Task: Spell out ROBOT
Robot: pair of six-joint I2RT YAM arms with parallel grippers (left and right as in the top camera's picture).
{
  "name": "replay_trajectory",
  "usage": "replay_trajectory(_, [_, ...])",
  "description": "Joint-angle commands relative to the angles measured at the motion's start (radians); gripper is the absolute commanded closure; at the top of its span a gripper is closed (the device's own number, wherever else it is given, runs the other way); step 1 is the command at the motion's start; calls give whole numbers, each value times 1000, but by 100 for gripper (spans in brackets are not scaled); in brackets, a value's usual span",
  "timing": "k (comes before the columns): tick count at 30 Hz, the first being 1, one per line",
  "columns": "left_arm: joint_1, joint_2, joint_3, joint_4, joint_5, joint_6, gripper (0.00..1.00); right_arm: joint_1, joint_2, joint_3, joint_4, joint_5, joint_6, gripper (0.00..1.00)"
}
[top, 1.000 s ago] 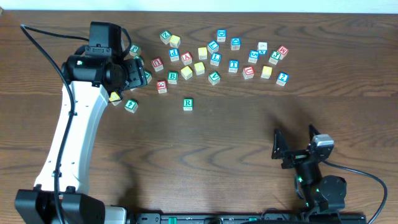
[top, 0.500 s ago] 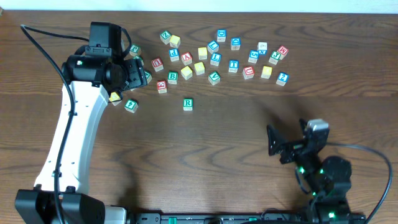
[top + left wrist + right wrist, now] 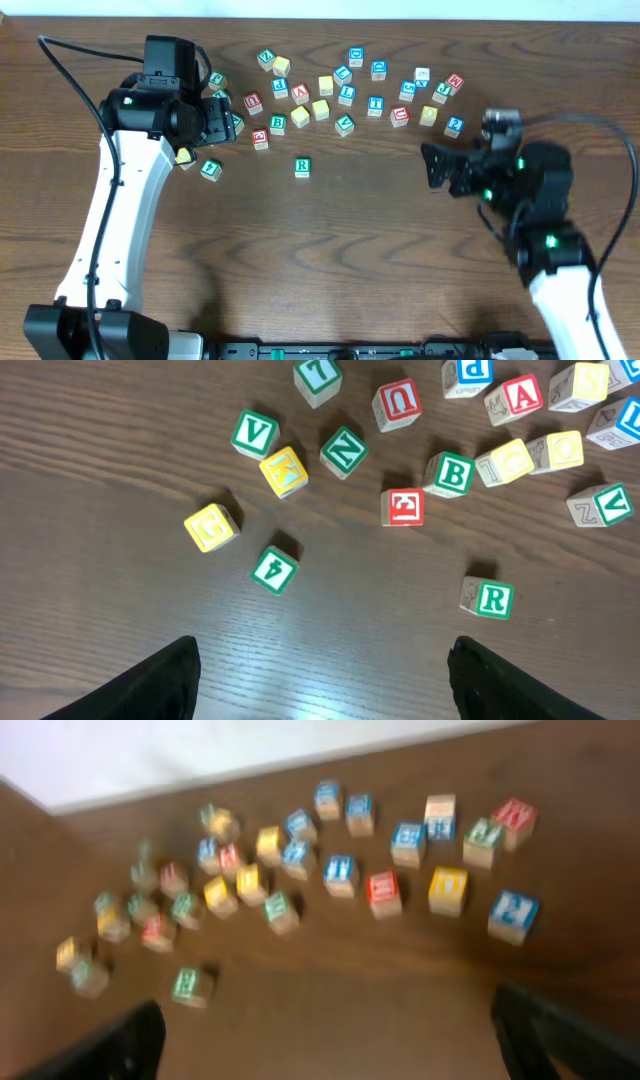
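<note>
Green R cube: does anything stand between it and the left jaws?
Nothing visible does. In the left wrist view only bare table lies between the open left jaws and the green R cube; the green 4 cube sits off to the side.

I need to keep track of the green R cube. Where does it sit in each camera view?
Overhead: the green R cube stands alone below the cube cluster, left of centre.
Left wrist: lower right, letter readable.
Right wrist: blurred; likely the lone green cube at lower left.
Shared landmark: the green 4 cube, to its left in every view.
</note>
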Motion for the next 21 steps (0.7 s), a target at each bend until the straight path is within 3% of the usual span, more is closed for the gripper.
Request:
replay_trajectory(1, [3,-24,31,-1,-8,31,22,-7,120,194,-113,-27,-27,1])
replay_trajectory(4, [3,-35,31,10,-8,50,22,-7,245,399,-286,-27,-60,1])
replay_trajectory(13, [3,-69,67,19,-8,69,21,-7,457,785,-630,-27,-140,1])
replay_trajectory(16, [3,-71,92,6,-8,69,21,-8,495,866,-682,-27,-147,1])
replay_trajectory(21, [3,-77,119,-11,-8,69,21,-9,499,876,-630,4,-146,1])
